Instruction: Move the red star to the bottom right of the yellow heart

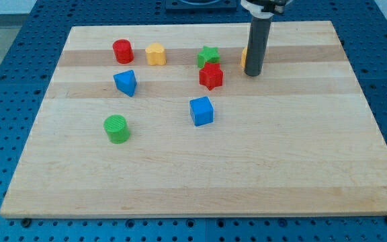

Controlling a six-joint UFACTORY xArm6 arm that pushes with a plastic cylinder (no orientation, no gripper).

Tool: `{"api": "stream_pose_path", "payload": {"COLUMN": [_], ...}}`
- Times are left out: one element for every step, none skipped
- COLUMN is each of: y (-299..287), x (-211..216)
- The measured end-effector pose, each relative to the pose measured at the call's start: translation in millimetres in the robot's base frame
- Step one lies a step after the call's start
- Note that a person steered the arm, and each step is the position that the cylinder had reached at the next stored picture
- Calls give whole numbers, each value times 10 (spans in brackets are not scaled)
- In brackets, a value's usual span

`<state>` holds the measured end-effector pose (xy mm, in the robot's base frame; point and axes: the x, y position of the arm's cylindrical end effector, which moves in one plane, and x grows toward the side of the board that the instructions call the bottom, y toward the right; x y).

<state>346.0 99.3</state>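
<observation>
- Wooden board (200, 181) lay on a blue pegboard table (5, 81); it was the biggest thing in view and carried all the blocks.
- Dark rod came down from the view's top, my tip (252, 74) on the board near the top edge; no jaws on this rig, so nothing to release or clench, just a bare pusher.
- Blue cube (201, 111) sat near the middle, below the red star; a push steered too far toward the view's bottom could have clipped it.
- Green cylinder (117, 128) was well apart at lower left, little risk there.
- Blue triangular block (125, 83) sat left of centre, roughly in the zone below the heart; an overshoot to the left could have bumped it.
- Red star (211, 76), the task block, sat just left of my tip and touching or nearly touching the green star (207, 56) above it; any upward drift risked dragging the green one along.
- Red cylinder (122, 51) stood at upper left, beside the heart.
- Yellow heart (155, 54) was well left of the red star; a push running too high risked knocking the reference itself.
- Orange block (244, 57) was mostly hidden behind the rod, shape unclear; swinging the tip round could have nudged it.
- Star points could have made the red star spin off the tip under an off-centre push.
</observation>
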Motion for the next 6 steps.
{"api": "stream_pose_path", "payload": {"y": [0, -168, -628, -1032, -1095, -1083], "x": [0, 44, 103, 104, 104, 104]}}
